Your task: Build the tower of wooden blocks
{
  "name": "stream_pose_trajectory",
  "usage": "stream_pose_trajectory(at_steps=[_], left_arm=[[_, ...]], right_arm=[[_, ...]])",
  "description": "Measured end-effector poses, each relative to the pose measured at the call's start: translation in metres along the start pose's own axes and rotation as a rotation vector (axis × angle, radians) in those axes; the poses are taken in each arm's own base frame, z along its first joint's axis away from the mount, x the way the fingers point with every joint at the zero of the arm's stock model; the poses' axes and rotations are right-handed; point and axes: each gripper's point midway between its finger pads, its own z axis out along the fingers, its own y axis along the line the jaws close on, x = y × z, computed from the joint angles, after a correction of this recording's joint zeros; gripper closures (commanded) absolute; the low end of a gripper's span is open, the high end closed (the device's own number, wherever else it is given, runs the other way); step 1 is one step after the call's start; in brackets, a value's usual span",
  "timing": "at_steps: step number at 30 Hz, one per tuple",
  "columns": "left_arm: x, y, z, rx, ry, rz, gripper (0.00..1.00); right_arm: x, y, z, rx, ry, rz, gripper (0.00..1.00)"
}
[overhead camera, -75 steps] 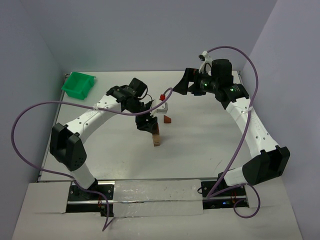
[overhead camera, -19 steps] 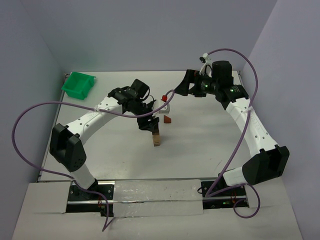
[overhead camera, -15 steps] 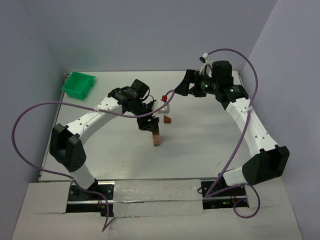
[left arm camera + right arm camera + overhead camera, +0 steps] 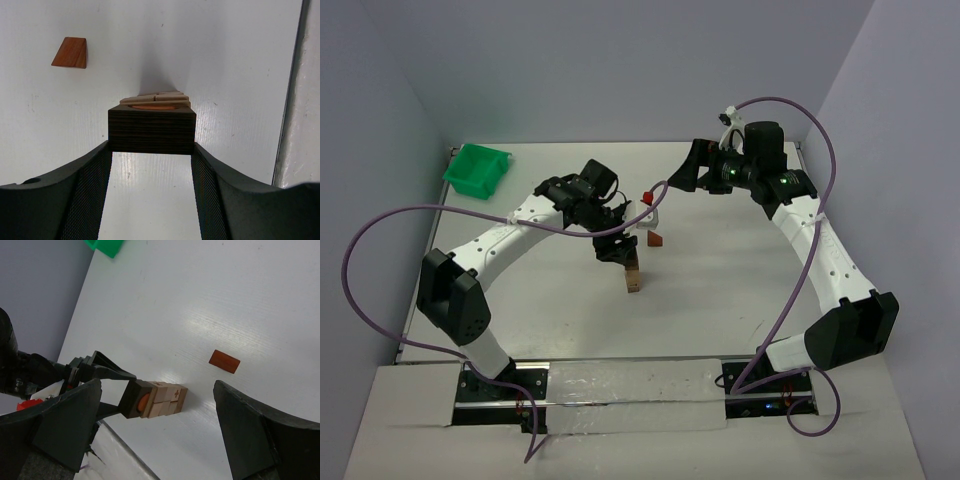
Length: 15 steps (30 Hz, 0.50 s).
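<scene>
Your left gripper (image 4: pixel 151 146) is pinching the dark brown striped wooden cube (image 4: pixel 151 127) right on top of the narrow tower of tan wooden blocks (image 4: pixel 167 400), which is standing mid-way across the white table (image 4: pixel 720 290). Your right gripper (image 4: pixel 690 172) is hanging spread wide, well apart.

The biggest risk you are facing is a pad dragging sideways as the jaws part and toppling the whole stack. A lesser one is the cube landing off-centre and sliding off.

You are seeing two grippers, one green plastic bin (image 4: pixel 477 170), one tower, one held cube, and one reddish-brown wooden wedge (image 4: pixel 71 52) lying loose nearby. The tan pieces are too small to count.
</scene>
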Motion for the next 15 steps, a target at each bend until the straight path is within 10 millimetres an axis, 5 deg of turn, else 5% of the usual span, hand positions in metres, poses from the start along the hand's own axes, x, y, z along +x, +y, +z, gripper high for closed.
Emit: stream_pose_trajectory(at_steps=[6, 15], left_arm=[[0.0000, -0.0001, 0.0000, 0.000, 0.000, 0.000, 0.40], [0.0002, -0.0003, 0.0000, 0.001, 0.001, 0.000, 0.29]], right_arm=[[-0.0001, 0.0000, 0.0000, 0.000, 0.000, 0.000, 0.00], [-0.0001, 0.0004, 0.0000, -0.001, 0.000, 0.006, 0.00]])
